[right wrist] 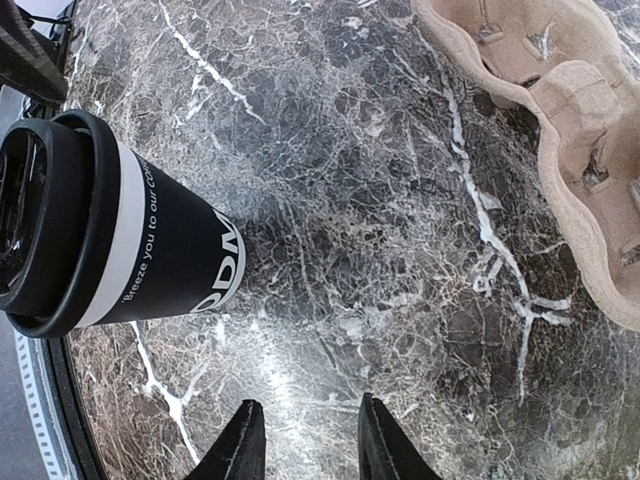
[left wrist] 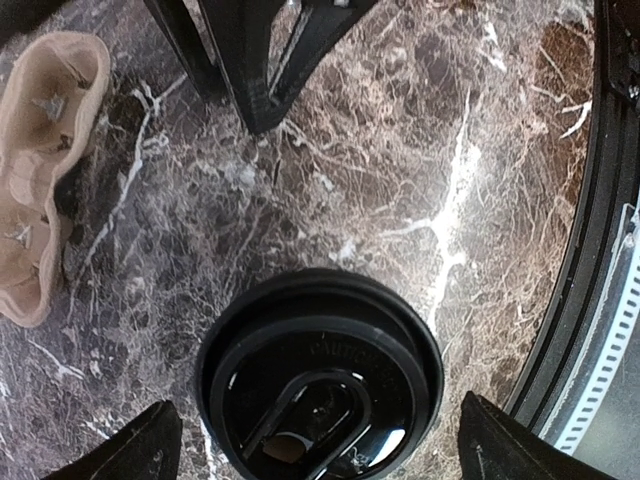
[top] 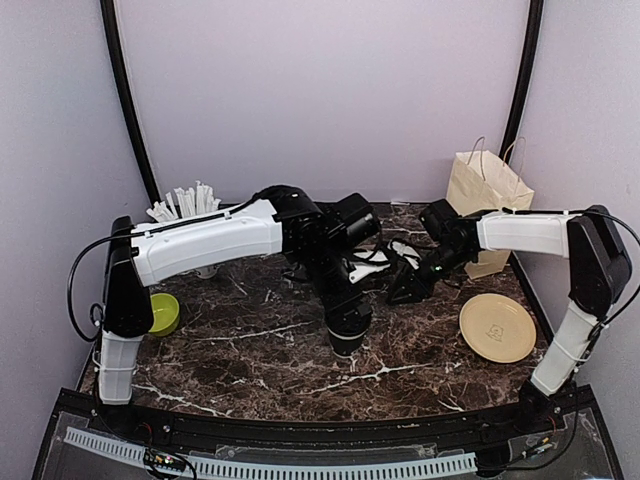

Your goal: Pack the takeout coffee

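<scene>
The takeout coffee [left wrist: 318, 375] stands upright on the marble table, a dark cup [right wrist: 120, 240] with a white band and a black lid. My left gripper [left wrist: 320, 450] hangs right above it, open. Its fingertips [left wrist: 125, 450] stand on either side of the lid with a gap on each side, touching nothing. From above, the cup [top: 347, 342] shows just under that gripper [top: 347, 318]. My right gripper [right wrist: 312, 440] is open over bare marble to the cup's right, with nothing between its fingers. It shows in the top view [top: 405, 288] right of the cup.
A pulp cup carrier [right wrist: 560, 120] lies on the table beyond the right gripper, also in the left wrist view [left wrist: 40, 170]. A paper bag [top: 487, 195] stands at the back right. A yellow plate [top: 497, 327], a green bowl [top: 163, 312] and a cup of straws [top: 185, 205] are around.
</scene>
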You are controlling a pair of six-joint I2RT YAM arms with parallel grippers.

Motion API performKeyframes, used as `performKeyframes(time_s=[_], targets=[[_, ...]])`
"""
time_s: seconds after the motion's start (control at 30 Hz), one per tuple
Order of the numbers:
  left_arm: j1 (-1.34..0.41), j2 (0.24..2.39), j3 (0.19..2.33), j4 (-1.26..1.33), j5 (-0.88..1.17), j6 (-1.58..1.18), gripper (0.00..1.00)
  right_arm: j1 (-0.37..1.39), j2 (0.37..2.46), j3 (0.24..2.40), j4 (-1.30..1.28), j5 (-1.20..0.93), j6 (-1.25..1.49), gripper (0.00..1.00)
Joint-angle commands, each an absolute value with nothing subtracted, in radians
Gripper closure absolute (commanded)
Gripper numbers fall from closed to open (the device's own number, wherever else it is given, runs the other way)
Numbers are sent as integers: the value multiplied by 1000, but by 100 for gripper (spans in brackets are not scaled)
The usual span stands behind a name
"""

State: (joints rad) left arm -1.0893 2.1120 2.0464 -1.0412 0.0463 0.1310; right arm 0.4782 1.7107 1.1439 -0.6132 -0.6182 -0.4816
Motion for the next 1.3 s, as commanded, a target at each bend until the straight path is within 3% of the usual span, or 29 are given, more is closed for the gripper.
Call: performKeyframes(time_s=[0.0,0.17,0.33,0.37,0.47,0.5,0.67,0.83,0.97,1.27], targets=[[-1093,2092,2110,-1061,26,135,1,462,1675,1154,-631,-628,-483,69],[-1094,1948,2013,-1004,-68,93,1,457,1574,1182,-666,-594,-449,68],[-1072,1717,1683,-695,-111,-19,1,457,1500,1250,-743,-616,-410,67],[-1058,1698,1649,-664,-125,-105,4,457,1490,1252,-743,-635,-386,64],[-983,1622,1497,-521,-36,-236,16,457,1466,1184,-664,-725,-227,32],[-966,1609,1465,-450,32,-288,18,458,1466,1147,-629,-788,-186,31],[-915,1573,1297,-269,239,-470,22,460,1506,998,-499,-965,-78,36],[-890,1589,1184,-107,400,-580,22,471,1561,1012,-504,-1013,-78,40],[-890,1603,1151,-75,437,-608,21,487,1632,1031,-525,-1045,-91,49],[-890,1642,1135,-84,444,-588,27,533,1745,1137,-605,-1090,-149,52]])
